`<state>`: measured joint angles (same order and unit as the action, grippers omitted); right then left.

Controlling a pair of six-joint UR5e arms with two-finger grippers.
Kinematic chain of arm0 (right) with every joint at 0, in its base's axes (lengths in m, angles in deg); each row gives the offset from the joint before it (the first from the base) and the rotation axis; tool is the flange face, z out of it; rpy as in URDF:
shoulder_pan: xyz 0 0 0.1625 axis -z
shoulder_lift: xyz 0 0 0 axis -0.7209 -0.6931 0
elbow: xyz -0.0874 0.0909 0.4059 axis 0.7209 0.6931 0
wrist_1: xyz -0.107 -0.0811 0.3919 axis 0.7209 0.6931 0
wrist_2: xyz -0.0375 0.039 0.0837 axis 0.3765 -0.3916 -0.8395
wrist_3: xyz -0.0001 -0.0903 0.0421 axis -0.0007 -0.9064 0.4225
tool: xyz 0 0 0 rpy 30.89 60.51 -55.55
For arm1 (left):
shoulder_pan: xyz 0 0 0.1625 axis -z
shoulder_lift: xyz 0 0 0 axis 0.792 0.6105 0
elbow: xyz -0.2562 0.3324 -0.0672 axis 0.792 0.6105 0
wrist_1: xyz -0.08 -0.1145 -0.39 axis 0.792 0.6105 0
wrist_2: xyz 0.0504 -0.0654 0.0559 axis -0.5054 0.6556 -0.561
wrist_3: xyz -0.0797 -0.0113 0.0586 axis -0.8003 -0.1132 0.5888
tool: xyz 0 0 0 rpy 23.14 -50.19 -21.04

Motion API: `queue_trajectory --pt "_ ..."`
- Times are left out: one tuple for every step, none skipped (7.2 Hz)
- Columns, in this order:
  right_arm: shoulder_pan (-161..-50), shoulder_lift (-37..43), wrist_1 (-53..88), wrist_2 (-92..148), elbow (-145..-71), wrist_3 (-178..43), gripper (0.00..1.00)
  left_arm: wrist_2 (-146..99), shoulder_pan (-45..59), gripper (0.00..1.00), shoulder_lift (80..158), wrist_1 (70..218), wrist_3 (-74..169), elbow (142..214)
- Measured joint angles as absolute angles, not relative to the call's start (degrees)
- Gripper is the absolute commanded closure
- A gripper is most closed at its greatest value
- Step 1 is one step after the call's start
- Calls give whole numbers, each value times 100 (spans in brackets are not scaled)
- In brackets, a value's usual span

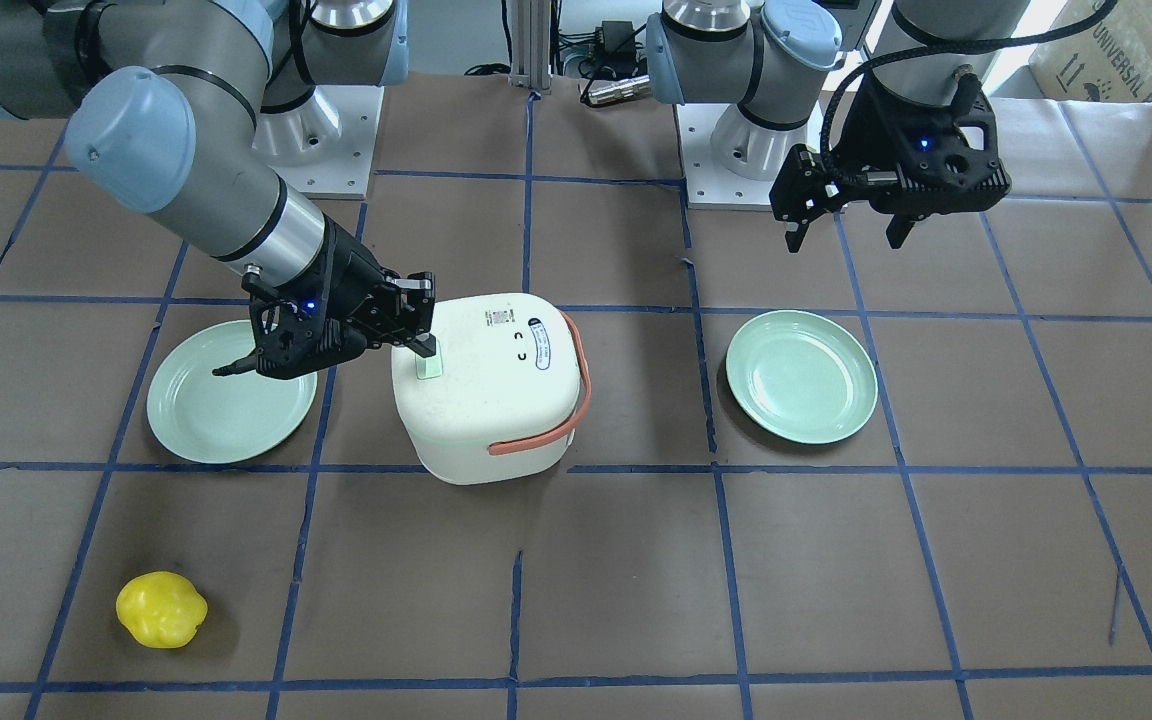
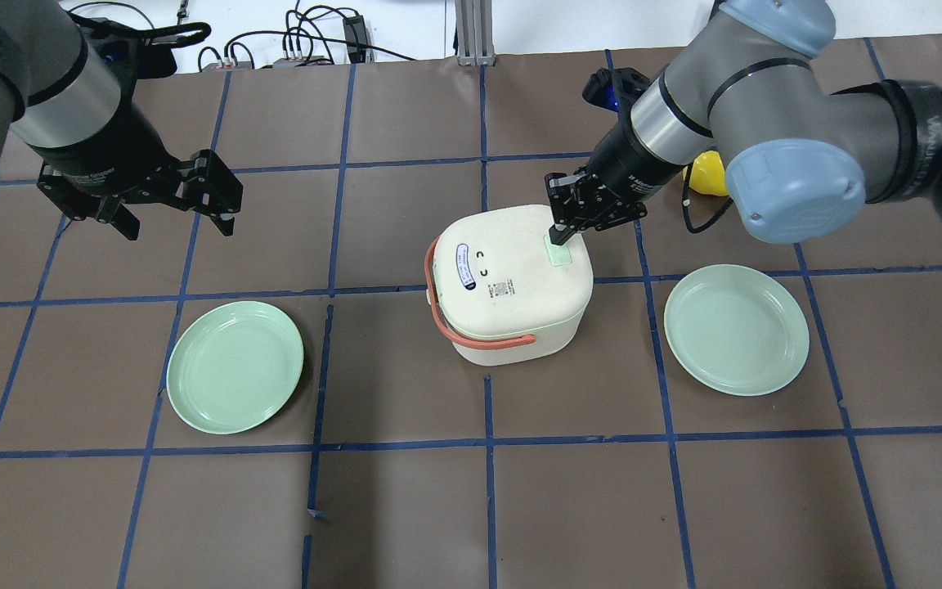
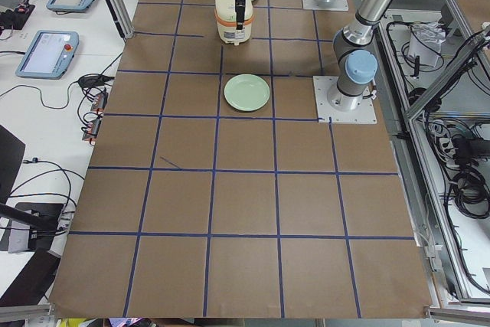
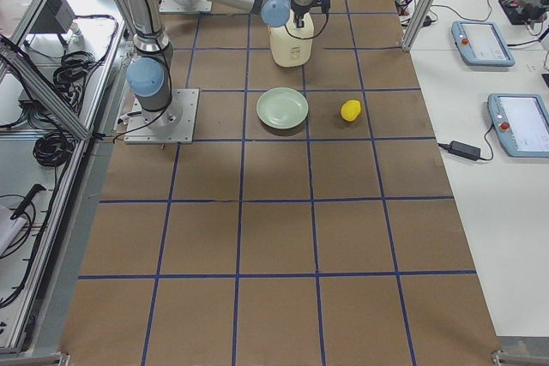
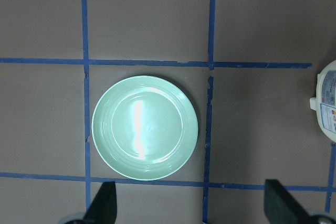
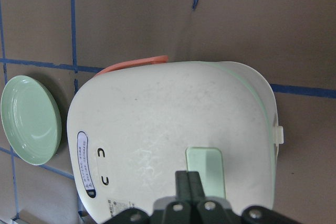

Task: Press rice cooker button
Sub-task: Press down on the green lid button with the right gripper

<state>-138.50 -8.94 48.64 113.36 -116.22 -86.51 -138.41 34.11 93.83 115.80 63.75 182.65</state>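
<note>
The white rice cooker with an orange handle stands mid-table. Its pale green button is on the lid, on the side facing my right arm. My right gripper is shut and empty. It points down, with its fingertips resting on the near end of the button, as the right wrist view and the front view show. My left gripper is open and empty, held high above the table, well to the left of the cooker.
One green plate lies left of the cooker, below my left gripper. Another green plate lies to the right of the cooker. A yellow fruit lies on the far side, beyond my right arm.
</note>
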Motion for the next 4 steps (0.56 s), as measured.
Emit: queue_trajectory --pt "-13850 -882 4883 11336 -11622 -8686 95 -13841 3411 0 9383 11580 6375 18265" --pt "-13850 -875 4907 11336 -11625 -8717 95 -13841 3411 0 9383 11580 6376 18265" --pt "-13850 -870 4938 11336 -11633 -8747 95 -13841 3411 0 9383 11580 6375 18265" --pt "-13849 -867 4956 11336 -11655 -8785 95 -13841 3411 0 9383 11580 6375 18265"
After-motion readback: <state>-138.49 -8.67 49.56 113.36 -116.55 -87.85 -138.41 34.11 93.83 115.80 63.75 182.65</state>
